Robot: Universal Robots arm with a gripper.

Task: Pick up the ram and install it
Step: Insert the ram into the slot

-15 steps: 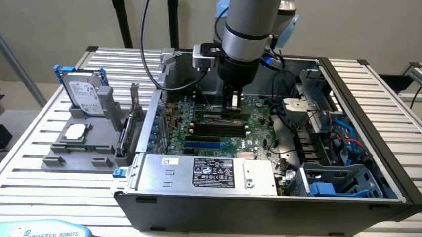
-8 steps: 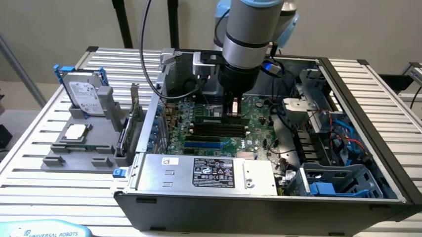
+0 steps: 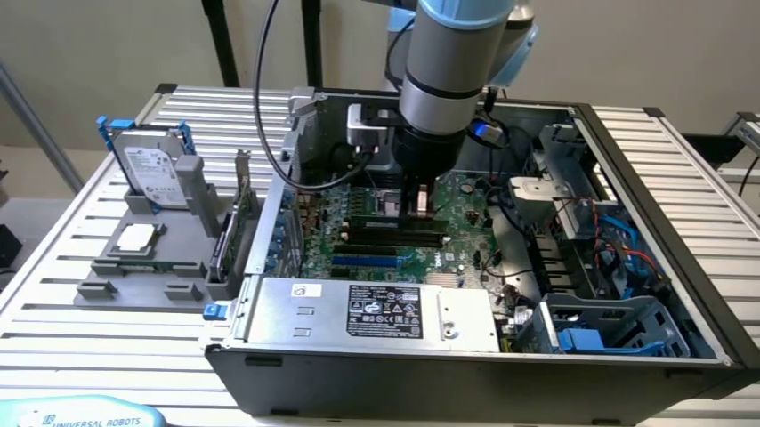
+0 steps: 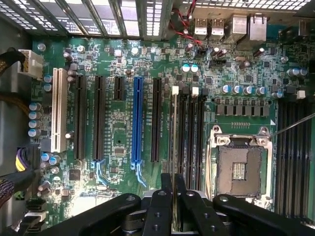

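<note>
Your gripper point(image 3: 416, 206) is down inside the open dark metal computer case point(image 3: 475, 382), hanging under the round grey arm.

In the wrist view its black, blocky fingers point(image 4: 161, 206) stand nearly together, clamped on the ram point(image 4: 173, 137). You see the ram edge-on, as a thin, straight grey strip running out from between the tips.

Under the gripper point(image 4: 170, 178) lies the green motherboard point(image 4: 118, 128), flat and crowded with small chips and silver-topped round capacitors.

The ram sits in line with the nearest of the long black memory slots point(image 4: 189, 132). Whether it touches that slot or hangs above it you cannot tell.

To one side of the gripper is a glossy blue expansion slot point(image 4: 137, 123), with black slots flanking it and a white one point(image 4: 59, 108) further off.

To the other side is the square processor socket point(image 4: 239, 169) in its bright metal frame.

Well away from the gripper, outside the case, the ribbed aluminium counter point(image 3: 71, 356) carries a grey plastic holder point(image 3: 142, 285). A silver hard drive point(image 3: 155, 169) stands upright in it.
</note>
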